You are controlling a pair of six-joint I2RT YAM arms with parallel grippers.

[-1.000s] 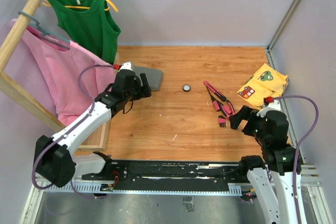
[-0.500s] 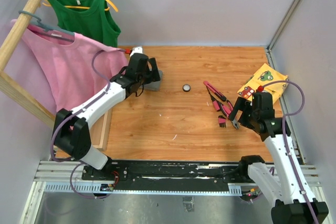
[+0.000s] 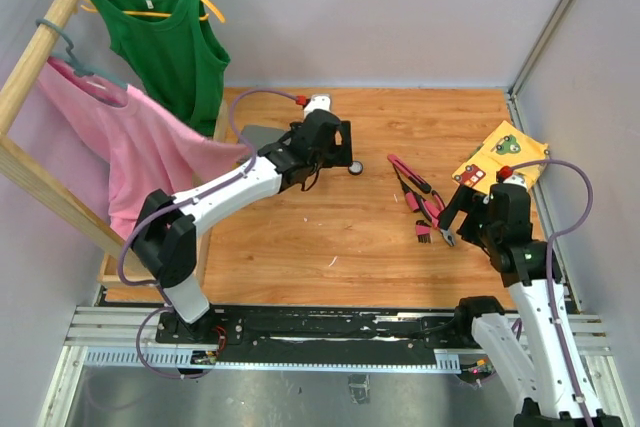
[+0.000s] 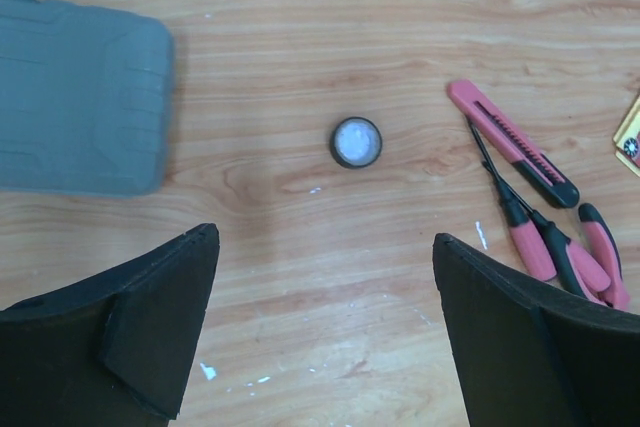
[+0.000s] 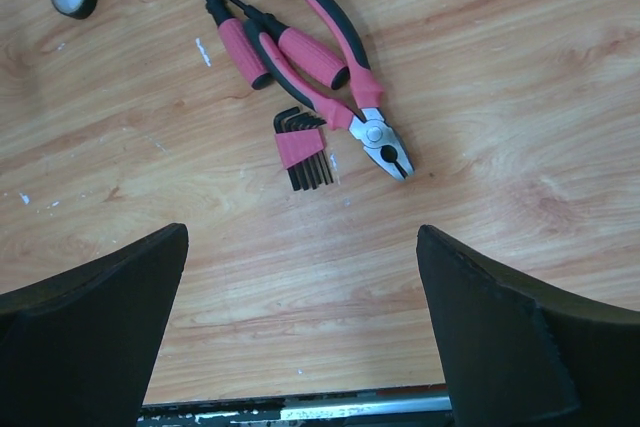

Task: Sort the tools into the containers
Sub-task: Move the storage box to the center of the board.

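Two grippers: we saw both with fingers spread wide and nothing held between them.
Left gripper [image 4: 325, 242]: it hung just left of the disc [image 4: 356, 142]; in its wrist view the disc sat ahead of the gap between the fingers, touching neither.
Right gripper [image 5: 302, 237]: well right of the disc and nearer the arm bases, over bare table [image 3: 330, 237], close to the hex keys [image 5: 303, 150].
Disc: round, black rim and white face, lying flat and alone on the wood.
Case [image 4: 80, 107]: grey, left of the disc and clearly apart from it; it lay flat, and we saw only its ribbed top, so it looked closed.
Cutter [image 4: 510, 142]: right of the disc, apart from it, lying at a slant with its black end away from the disc.
Screwdrivers [image 5: 235, 42]: two slim ones, right of the disc past the cutter, their handles pressed against the pliers [image 5: 340, 97].
Pliers: farther right of the disc than the screwdrivers, metal head pointing toward the right gripper.
Hex keys: a small fan in a red clip, just beside the pliers' head, on the disc's side of it; we could not tell whether they touched.
Cloth [image 3: 500, 159]: yellow and patterned, far right of the disc, beyond all the tools.
Garments: a green top [image 3: 165, 42] and a pink shirt [image 3: 140, 147] hung on hangers well left of the disc, past the case.
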